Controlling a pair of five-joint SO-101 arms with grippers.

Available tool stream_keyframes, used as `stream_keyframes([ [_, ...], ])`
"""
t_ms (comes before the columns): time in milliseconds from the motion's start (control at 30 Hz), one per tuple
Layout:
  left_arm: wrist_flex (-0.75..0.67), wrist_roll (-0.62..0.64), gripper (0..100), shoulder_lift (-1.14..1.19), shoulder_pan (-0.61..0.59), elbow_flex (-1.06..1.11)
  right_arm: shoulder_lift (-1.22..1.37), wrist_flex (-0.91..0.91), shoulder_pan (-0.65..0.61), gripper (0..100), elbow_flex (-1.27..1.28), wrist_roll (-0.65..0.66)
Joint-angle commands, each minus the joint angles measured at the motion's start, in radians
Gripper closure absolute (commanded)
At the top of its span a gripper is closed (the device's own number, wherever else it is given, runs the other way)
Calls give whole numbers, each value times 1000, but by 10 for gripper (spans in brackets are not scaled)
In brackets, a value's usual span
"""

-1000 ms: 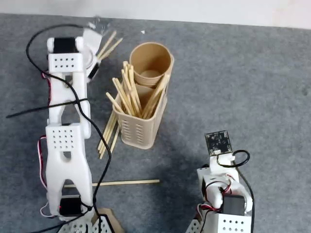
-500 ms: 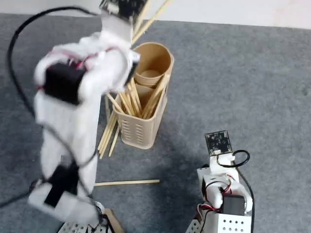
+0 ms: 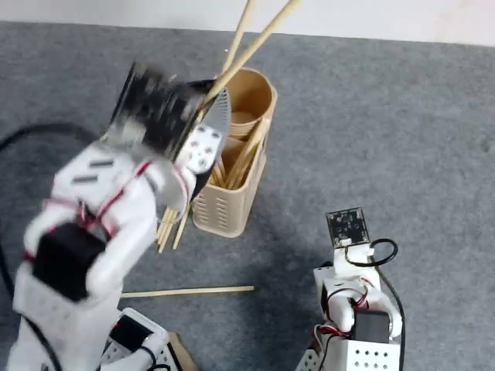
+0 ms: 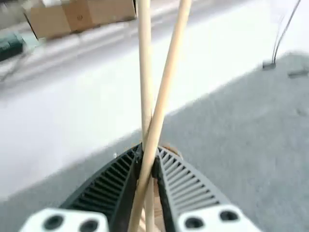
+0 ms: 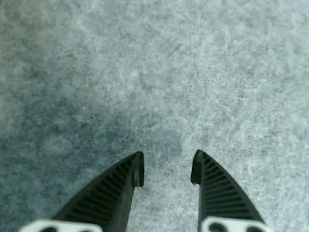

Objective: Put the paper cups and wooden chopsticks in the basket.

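Gripping a crossed pair of wooden chopsticks [image 4: 167, 72], the left end effector [image 4: 147, 155] has its ribbed jaws closed tight on the sticks near their lower ends. The two sticks cross just above the jaws and spread apart farther out. From the high view, the left arm [image 3: 93, 224] is raised over the near-left side of the basket [image 3: 220, 209], and the held sticks slant up past the far edge of the desk [image 3: 402, 131].

The perforated beige basket stands upright on the grey desk. Inside it are nested paper cups [image 3: 249, 97] at its far end and a bundle of chopsticks [image 3: 241, 154] leaning at mixed angles in front of them. A few loose chopsticks [image 3: 172, 224] lie on the desk just beside the basket's left wall, partly under the arm. A single chopstick [image 3: 189, 291] lies flat nearer the arm bases, well apart from the basket.

The right arm [image 3: 356, 301] sits folded low at the near right of the desk. The right end effector [image 5: 166, 169] points down at bare grey surface, its jaws parted — nothing is between them.
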Motion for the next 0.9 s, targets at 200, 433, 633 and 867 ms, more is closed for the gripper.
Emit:
stream_keyframes([
  [200,-261,-8,997,111,64,108,-12,5,12,829,117,9],
  [433,-259,-8,996,168,71,166,-12,5,12,829,117,9],
  [633,-258,-9,985,30,62,266,-12,5,12,829,117,9],
  [867,-244,-9,870,-65,-21,394,-12,5,12,829,117,9],
])
